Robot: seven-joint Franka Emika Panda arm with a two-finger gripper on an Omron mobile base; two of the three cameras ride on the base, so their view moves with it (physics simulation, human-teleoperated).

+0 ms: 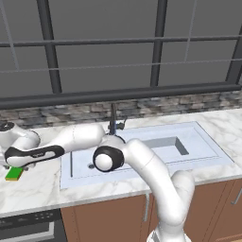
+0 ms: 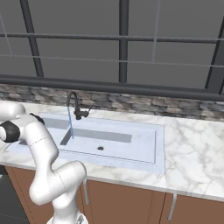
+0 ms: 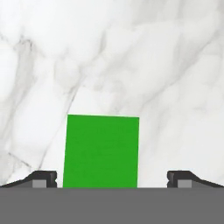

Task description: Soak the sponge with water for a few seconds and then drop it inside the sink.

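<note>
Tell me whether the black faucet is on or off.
On. A thin light-blue stream of water falls from the black faucet spout into the pale bluish-white sink.

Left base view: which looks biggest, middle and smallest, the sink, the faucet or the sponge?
1. Sink, by far the biggest.
2. Faucet, partly hidden by the arm.
3. Sponge, a bit smaller; it is partly hidden too, so these last two are close.

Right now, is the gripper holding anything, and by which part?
Nothing is held. The gripper hangs open over the sponge, which lies flat on the marble counter.
</note>
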